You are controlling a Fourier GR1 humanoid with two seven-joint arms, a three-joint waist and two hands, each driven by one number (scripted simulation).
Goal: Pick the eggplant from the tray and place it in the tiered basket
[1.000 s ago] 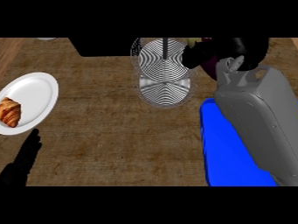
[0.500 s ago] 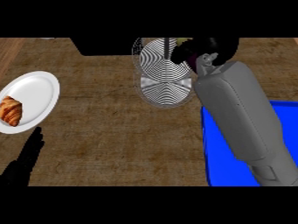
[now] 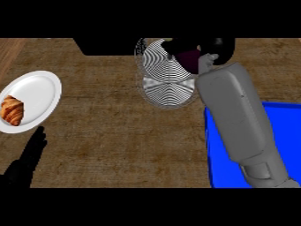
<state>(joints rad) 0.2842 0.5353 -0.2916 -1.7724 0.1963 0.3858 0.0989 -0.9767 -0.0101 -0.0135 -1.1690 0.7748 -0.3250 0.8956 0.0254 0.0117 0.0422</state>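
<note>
The eggplant shows as a dark purple patch at the top of the view, right at the upper rim of the tiered basket. The right hand curls round it from the right side, black fingers wrapped over the purple body, so most of the veg is hidden. Hand and eggplant sit over the basket's right edge, not over its middle. Whether the eggplant touches the wire can't be told from this angle.

The right forearm runs from the lower right up to the basket, crossing the blue tray and covering its left part. Tray's left edge lies just below and right of the basket, near but apart.

Left of the basket the wood counter has a wide bare stretch, up to a white plate w/ a croissant near the left edge. Plate and basket are well apart.

The left hand rests at the lower left, fingers straight and together, pointing up toward the plate, tip just below its rim.

A dark block sits along the top edge, left of the basket.
</note>
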